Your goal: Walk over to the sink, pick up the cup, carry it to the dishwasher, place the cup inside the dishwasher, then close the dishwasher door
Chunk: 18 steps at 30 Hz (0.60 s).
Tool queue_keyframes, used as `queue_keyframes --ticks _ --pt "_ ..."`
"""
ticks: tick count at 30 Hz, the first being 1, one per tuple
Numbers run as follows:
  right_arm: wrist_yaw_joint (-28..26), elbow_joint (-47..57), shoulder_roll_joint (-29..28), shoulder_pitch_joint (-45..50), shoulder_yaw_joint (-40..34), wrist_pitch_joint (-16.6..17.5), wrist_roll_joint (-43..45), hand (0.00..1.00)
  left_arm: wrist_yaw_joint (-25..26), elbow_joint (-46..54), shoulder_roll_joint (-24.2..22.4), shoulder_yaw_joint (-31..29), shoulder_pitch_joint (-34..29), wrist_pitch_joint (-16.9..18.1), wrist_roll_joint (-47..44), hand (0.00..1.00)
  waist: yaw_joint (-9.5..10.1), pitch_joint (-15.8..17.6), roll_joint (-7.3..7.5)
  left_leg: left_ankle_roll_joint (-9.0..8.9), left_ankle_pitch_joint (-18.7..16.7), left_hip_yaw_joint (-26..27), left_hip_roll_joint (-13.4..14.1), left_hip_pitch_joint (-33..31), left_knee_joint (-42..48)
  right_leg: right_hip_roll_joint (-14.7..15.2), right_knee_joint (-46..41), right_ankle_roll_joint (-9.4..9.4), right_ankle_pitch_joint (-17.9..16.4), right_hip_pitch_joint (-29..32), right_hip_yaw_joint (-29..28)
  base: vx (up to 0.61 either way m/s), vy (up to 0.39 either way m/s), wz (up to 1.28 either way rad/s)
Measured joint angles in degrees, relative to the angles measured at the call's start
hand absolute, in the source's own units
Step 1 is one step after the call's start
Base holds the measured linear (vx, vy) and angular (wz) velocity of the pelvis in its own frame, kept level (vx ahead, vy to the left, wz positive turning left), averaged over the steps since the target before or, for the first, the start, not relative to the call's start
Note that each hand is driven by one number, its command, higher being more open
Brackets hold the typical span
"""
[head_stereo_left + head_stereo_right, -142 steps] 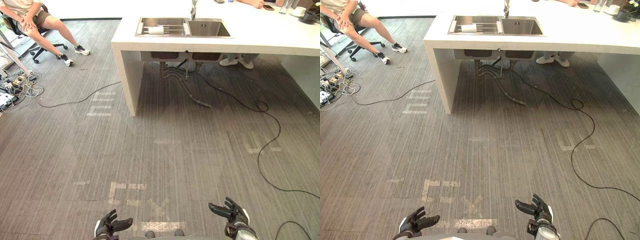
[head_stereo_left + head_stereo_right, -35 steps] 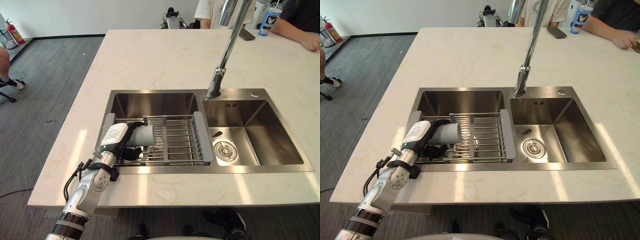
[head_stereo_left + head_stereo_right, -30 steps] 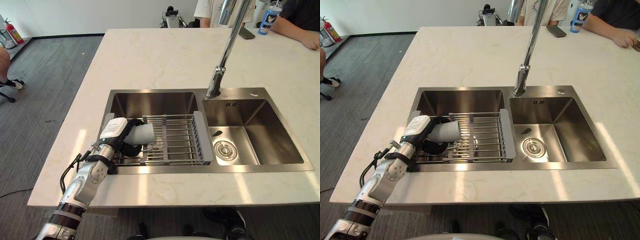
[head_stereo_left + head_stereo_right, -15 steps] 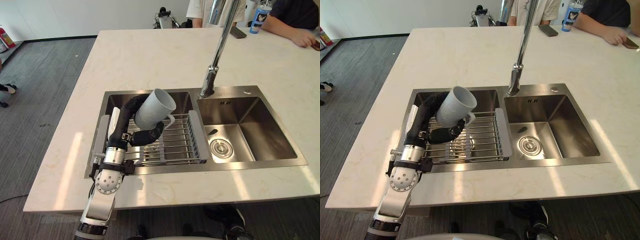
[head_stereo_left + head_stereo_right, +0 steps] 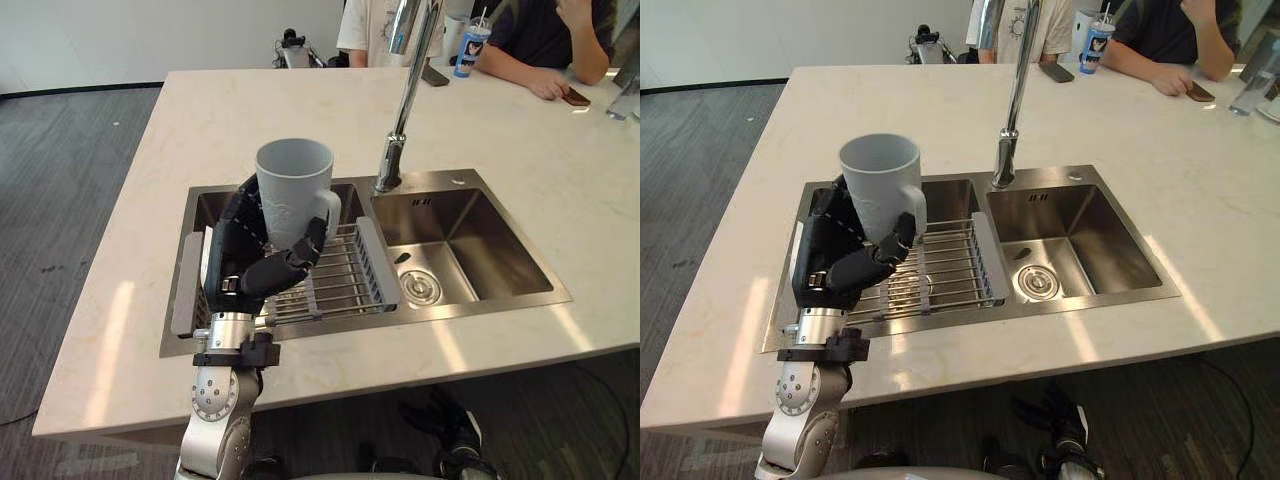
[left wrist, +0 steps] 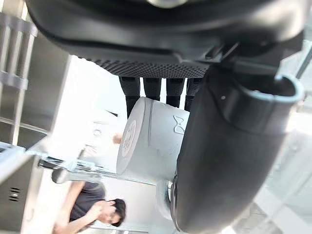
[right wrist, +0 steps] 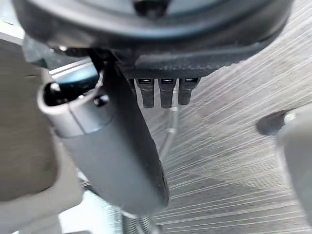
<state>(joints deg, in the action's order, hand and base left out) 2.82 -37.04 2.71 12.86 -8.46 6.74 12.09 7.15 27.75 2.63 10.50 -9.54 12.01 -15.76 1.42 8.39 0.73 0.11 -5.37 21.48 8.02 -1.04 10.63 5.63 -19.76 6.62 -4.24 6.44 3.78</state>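
One arm is up over the sink (image 5: 400, 326): the left forearm stands almost vertical in front of the counter edge, and the left hand (image 5: 250, 262) is raised above the left basin (image 5: 228, 205). Its fingers are wrapped round the back and lower body of the cup (image 5: 293, 190), with the thumb crossing the front just under the handle, a firm clench on it. In the left wrist view the same cup (image 6: 151, 141) sits between the finger row and the thumb. The cup is pale grey, upright, mouth up, handle toward the robot's right, clear of the rack and hanging in the air over the left basin. The right hand (image 7: 112, 146) shows in its own wrist view, pointing down at grey striped floor; it is open and empty. Two basins share the steel sink. The left one holds a wire rack (image 5: 335, 282) with grey end pieces that spans it side to side, directly below the cup. The right basin (image 5: 470, 250) has a round drain strainer (image 5: 418, 287) in its floor. A tall faucet (image 5: 400, 100) rises from the rim between the basins. On the pale countertop (image 5: 200, 130), at the far edge, stands a drink cup with straw (image 5: 467, 48), beside a seated person (image 5: 530, 40).
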Motion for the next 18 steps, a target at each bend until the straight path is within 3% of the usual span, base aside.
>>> queue_keyframes --ticks 1,2,3,4,5,6,7,8,10,12,13,14,15,16,17,18 --pt "0.05 0.22 0.02 0.16 0.11 0.0 0.0 0.9 0.14 -0.03 -0.21 0.0 0.01 0.03 -0.03 0.3 0.06 0.02 0.15 0.14 0.18 -0.14 -0.46 -0.11 0.39 1.59 -7.67 -0.05 -2.94 0.96 1.85 -0.13 0.026 0.16" --pt "0.08 0.44 0.02 0.97 0.39 0.0 0.0 0.9 0.4 -0.12 -0.57 -0.29 -0.47 0.06 -0.02 0.3 0.84 -0.18 0.49 0.19 0.26 -0.8 -1.23 -0.36 1.64 3.95 -19.05 1.22 -5.87 0.34 2.87 -0.11 -0.016 0.36" --pt "0.05 0.47 -0.12 1.65 0.63 -0.01 -0.01 0.9 0.46 -0.12 -0.76 -0.49 -0.67 0.29 -0.01 0.3 1.95 -0.62 1.14 0.32 0.28 -1.75 -1.97 -1.7 3.22 5.03 -25.2 2.23 -5.95 -1.53 2.4 -0.11 -0.046 0.41" --pt "0.01 0.48 -0.12 1.87 1.07 -0.01 -0.01 0.9 0.54 -0.09 -0.86 -0.51 -0.65 0.49 0.0 0.3 2.5 -1.09 1.68 0.35 0.32 -2.29 -2.39 -3.11 4.51 5.15 -25.87 3.31 -5.5 -2.54 1.99 -0.17 -0.093 0.36" --pt "0.07 0.43 0.33 1.45 1.65 -0.18 -0.06 0.9 0.79 -0.02 -1.39 -0.5 -0.76 0.75 0.02 0.3 3.85 -1.2 1.69 0.33 0.63 -2.67 -2.47 -6.1 6.55 4.17 -22.89 6.0 -7.39 -2.35 1.32 -0.21 -0.05 0.33" --pt "0.35 0.48 0.87 0.88 2.18 -0.37 -0.18 0.9 1.32 -0.08 -1.94 -0.13 -1.53 0.55 0.04 0.3 4.98 -1.76 0.72 0.3 2.2 -3.73 -1.91 -7.8 5.56 2.99 -19.75 6.03 -7.51 -2.17 1.4 -0.22 -0.031 0.25" --pt "0.57 0.48 0.99 0.88 2.27 -0.37 -0.37 0.9 1.31 -0.04 -2.21 0.19 -1.98 0.56 0.06 0.3 5.36 -2.08 0.19 0.49 3.31 -3.95 -1.66 -8.08 4.56 2.36 -17.12 5.65 -8.07 -3.11 1.69 -0.2 -0.025 0.19" --pt "0.92 0.48 0.93 0.65 2.57 -0.33 -0.44 0.9 1.29 0.71 -2.68 0.25 -2.65 0.62 0.06 0.3 5.8 -2.37 -0.29 0.58 4.52 -4.27 -1.07 -9.11 4.01 1.01 -10.82 2.78 -9.74 -5.51 2.43 -0.11 -0.04 0.09" --pt "1.17 0.07 0.97 -1.44 2.77 0.05 -0.44 0.9 1.3 1.26 -2.71 -0.5 -2.78 1.12 0.04 0.3 5.82 -2.03 -0.17 0.41 5.19 -5.22 -0.38 -13.43 6.4 -0.31 -2.75 0.2 -11.13 -7.05 2.91 -0.23 -0.077 0.08" --pt "1.81 -2.05 1.65 -3.99 2.76 0.31 -0.42 0.9 1.43 0.56 -2.65 -0.54 -2.77 1.01 -0.02 0.3 5.28 -0.23 -0.72 0.05 6.65 -6.95 0.13 -15.09 7.51 -1.85 3.68 -0.92 -10.5 -9.7 3.21 -0.31 -0.064 0.23" --pt "2.24 -3.44 2.08 -4.48 2.62 0.3 -0.41 0.9 1.43 -0.5 -2.66 0.07 -3.0 0.86 -0.03 0.3 4.58 0.49 -1.25 -1.33 7.93 -9.27 0.23 -15.11 7.44 -2.56 5.05 -2.5 -9.65 -11.05 4.17 -0.34 -0.054 0.51" --pt "2.66 -4.16 2.13 -4.21 2.43 0.31 -0.41 0.9 1.37 -0.84 -1.94 0.39 -3.34 0.71 -0.03 0.3 3.87 1.14 -0.44 -4.18 8.62 -11.85 -0.22 -15.32 7.37 -2.04 4.77 -3.38 -9.27 -11.12 5.78 -0.33 -0.032 0.53" --pt "2.8 -4.38 2.1 -3.86 2.2 0.32 -0.41 0.9 1.35 -0.83 -1.51 0.95 -3.38 0.71 -0.06 0.3 3.57 1.32 -0.2 -4.73 7.97 -12.39 -0.12 -15.63 8.82 -1.74 4.46 -3.65 -9.03 -10.96 6.32 -0.31 0.037 0.45" --pt "3.35 -4.38 2.15 -3.02 2.05 0.31 -0.39 0.9 1.23 -0.4 -1.28 2.02 -3.36 0.72 -0.08 0.3 3.38 1.32 -0.19 -0.9 4.46 -11.53 0.47 -16.63 15.37 -0.97 3.69 -3.67 -8.48 -10.1 7.04 -0.28 0.098 0.31" --pt "3.83 -4.18 2.7 -2.29 1.81 0.3 -0.39 0.9 0.7 -0.2 -0.96 2.81 -3.28 0.8 -0.09 0.3 3.04 1.33 -0.09 0.64 0.53 -10.38 1.64 -16.4 22.37 0.2 3.19 -3.32 -7.77 -9.4 7.31 -0.26 0.127 0.27" --pt "3.95 -3.72 2.65 -1.79 1.79 0.3 -0.39 0.9 0.3 -0.2 -0.91 3.22 -3.21 0.8 -0.11 0.3 2.72 1.31 -0.07 0.49 -1.25 -10.22 2.29 -15.85 25.15 0.85 3.15 -3.01 -7.34 -9.14 7.43 -0.23 0.185 0.25"
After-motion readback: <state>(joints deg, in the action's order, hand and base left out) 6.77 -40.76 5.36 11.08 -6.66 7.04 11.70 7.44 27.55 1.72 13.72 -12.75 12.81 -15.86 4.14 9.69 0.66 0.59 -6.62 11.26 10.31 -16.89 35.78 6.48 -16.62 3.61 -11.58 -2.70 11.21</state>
